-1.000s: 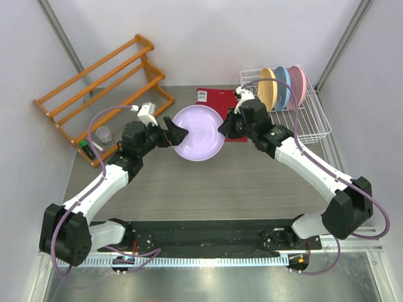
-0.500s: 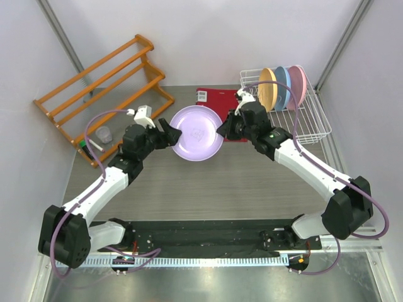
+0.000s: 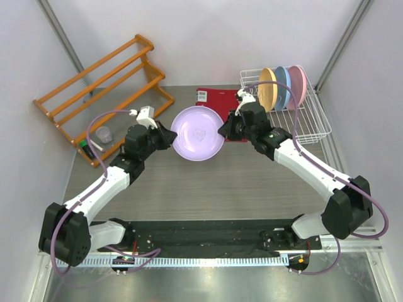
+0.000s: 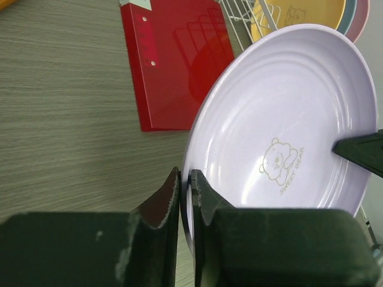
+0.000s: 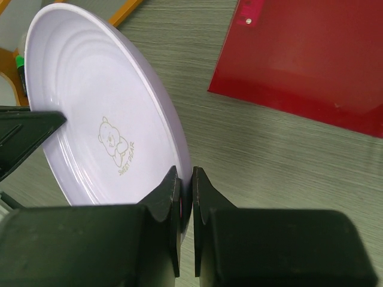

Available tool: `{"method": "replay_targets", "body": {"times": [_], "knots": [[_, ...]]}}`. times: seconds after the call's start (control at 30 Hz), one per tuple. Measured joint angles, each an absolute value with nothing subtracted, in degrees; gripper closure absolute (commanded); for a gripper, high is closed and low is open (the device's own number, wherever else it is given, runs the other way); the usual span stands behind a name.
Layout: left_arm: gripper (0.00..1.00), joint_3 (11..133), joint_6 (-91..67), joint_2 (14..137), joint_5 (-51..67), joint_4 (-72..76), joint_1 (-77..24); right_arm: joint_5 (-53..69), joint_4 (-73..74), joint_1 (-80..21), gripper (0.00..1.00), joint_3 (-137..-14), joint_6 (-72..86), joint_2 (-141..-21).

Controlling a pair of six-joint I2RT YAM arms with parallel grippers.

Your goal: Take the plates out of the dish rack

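A lilac plate (image 3: pixel 199 133) with a small bear print hangs above the table between both arms. My left gripper (image 3: pixel 169 136) is shut on its left rim; the rim sits pinched between the jaws in the left wrist view (image 4: pixel 187 185). My right gripper (image 3: pixel 223 129) is shut on the opposite rim (image 5: pixel 187 182). The white wire dish rack (image 3: pixel 308 123) stands at the back right. An orange-yellow plate (image 3: pixel 269 88), a light blue plate (image 3: pixel 283 87) and a pink plate (image 3: pixel 298 85) stand upright in it.
A red flat board (image 3: pixel 214 96) lies on the table behind the lilac plate. An orange wooden slatted rack (image 3: pixel 104 88) stands at the back left, with a small clear cup (image 3: pixel 103 134) and a green-tipped marker (image 3: pixel 85 148) beside it.
My left gripper moved in to the lilac plate's left rim and shut on it. The right gripper kept its hold and the plate barely shifted.
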State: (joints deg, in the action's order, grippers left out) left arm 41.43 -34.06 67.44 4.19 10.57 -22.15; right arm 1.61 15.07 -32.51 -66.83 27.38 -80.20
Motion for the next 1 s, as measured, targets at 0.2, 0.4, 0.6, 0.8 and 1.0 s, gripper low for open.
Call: {"method": "replay_targets", "body": {"times": [0.2,0.4,0.6,0.8,1.0], "knots": [[1.0,41.4,-34.5,69.0,5.5,12.2,-22.1,1.7,15.5,-32.2,0.49,-66.8,27.4,-80.8],[1.0,41.3,-33.0,69.2,2.9,9.0,-22.1,1.7,14.6,-32.2,0.16,-66.8,27.2,-80.8],[1.0,39.2,-32.1,66.4,-2.7,3.4,-22.0,-2.8,15.6,-30.8,0.13,-66.9,25.2,-80.8],[1.0,35.0,-34.0,63.7,-10.0,-2.3,-22.0,-5.7,16.9,-25.3,0.12,-67.1,23.2,-80.8],[1.0,31.7,-35.7,65.8,-19.2,-7.6,-22.0,-9.9,17.8,-19.1,0.12,-69.8,21.0,-82.6]]}}
